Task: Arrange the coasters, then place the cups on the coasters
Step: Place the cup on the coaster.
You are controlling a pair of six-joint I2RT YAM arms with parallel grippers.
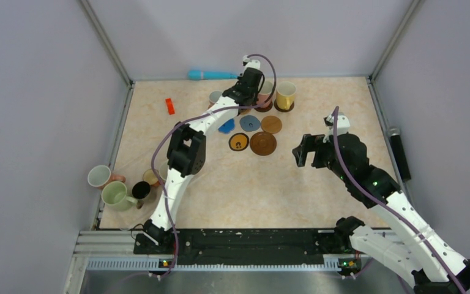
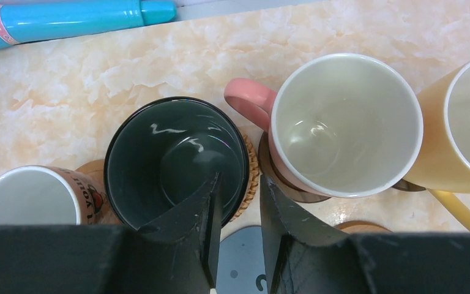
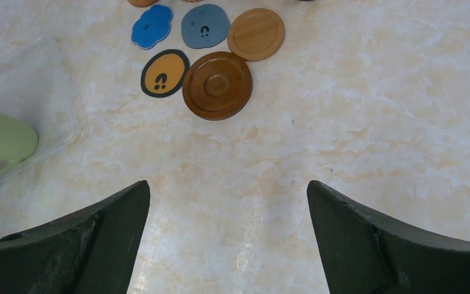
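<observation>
**Left fingers (image 2: 190, 226) loose astride the black cup (image 2: 159, 159)**

The left fingers stand narrowly parted, one inside the black cup and one just outside its wall, with no pinch on it. The cup sits on a woven coaster (image 2: 253, 174). The pink cup (image 2: 343, 122) is just beside it on a brown coaster (image 2: 297, 195) (a yellow cup (image 2: 459, 135) flanks that one). The right fingers (image 3: 85, 245) gape wide over bare table (image 3: 343, 122), holding nothing — the dark brown coaster (image 3: 217, 84) and four others lie clustered beyond them.
</observation>
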